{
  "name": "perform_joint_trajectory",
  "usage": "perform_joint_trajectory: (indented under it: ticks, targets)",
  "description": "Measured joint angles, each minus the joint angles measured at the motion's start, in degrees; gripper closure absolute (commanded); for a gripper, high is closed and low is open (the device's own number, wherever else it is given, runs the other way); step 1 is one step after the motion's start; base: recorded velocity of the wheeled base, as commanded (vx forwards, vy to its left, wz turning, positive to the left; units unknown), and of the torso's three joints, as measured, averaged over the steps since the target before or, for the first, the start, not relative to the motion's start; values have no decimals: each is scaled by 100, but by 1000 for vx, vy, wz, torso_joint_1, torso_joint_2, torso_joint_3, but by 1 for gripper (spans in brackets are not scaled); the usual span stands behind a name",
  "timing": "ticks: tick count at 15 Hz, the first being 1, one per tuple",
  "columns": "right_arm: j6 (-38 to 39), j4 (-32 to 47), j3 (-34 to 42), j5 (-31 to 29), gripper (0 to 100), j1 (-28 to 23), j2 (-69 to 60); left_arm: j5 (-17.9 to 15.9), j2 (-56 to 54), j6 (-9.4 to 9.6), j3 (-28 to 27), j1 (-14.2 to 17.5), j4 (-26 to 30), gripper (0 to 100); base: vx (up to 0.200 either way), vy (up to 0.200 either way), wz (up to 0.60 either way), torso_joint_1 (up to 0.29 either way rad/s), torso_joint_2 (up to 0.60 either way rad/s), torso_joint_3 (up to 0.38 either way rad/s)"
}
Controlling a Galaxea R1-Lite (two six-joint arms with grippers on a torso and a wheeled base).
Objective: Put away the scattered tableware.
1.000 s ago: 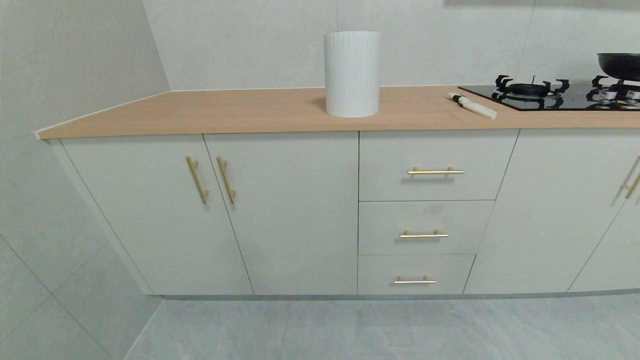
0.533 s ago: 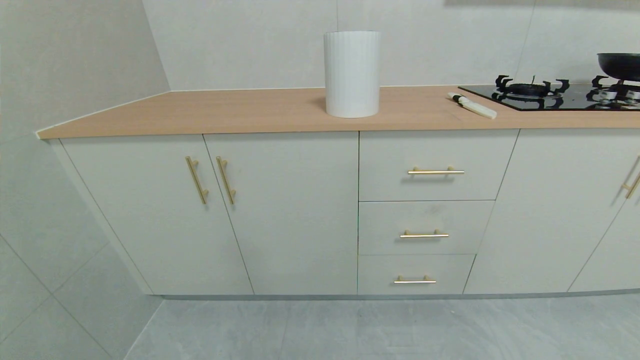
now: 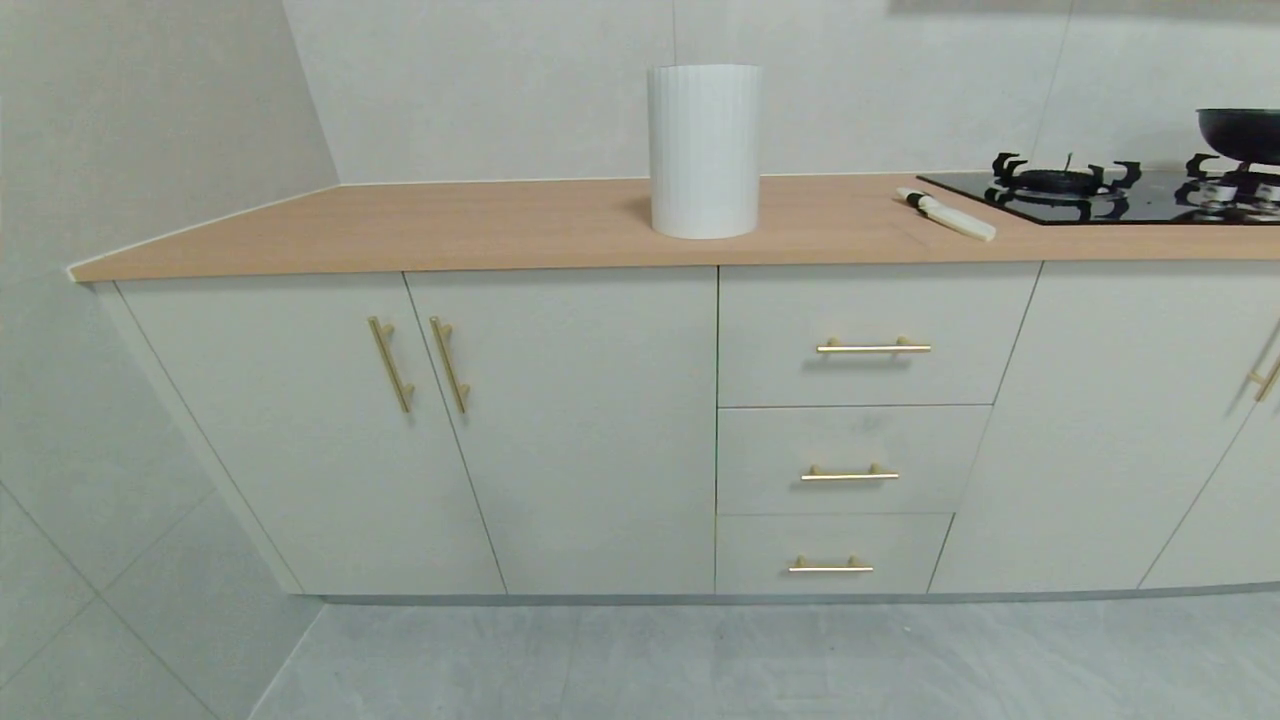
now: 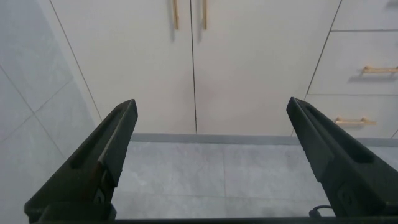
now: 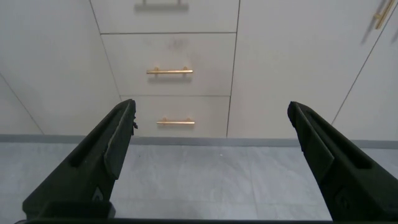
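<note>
A white knife (image 3: 945,213) with a dark band at its handle lies on the wooden countertop (image 3: 450,225), just left of the hob. A tall white ribbed holder (image 3: 704,150) stands upright at the middle of the counter. My left gripper (image 4: 211,118) hangs open low over the floor, facing the double cabinet doors (image 4: 186,56). My right gripper (image 5: 211,118) is open too, low before the stack of drawers (image 5: 169,71), with nothing between its fingers.
A black gas hob (image 3: 1100,190) with a dark pan (image 3: 1240,130) fills the counter's right end. Below are cabinet doors (image 3: 420,420) and three drawers (image 3: 860,345) with brass handles. A tiled wall closes the left side; grey floor (image 3: 700,660) lies in front.
The whole head view has shifted slightly, the counter now sitting a little lower in the picture, so the camera moved. Nothing on the counter has moved.
</note>
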Motion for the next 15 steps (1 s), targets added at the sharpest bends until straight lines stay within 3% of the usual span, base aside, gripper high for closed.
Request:
perform_joint_trajectory:
  ticks: [15]
  targets:
    - [10,2,0,-6,0,0,5,-9,0,-9,-2,0,0,0,200,0,0,3,1,2]
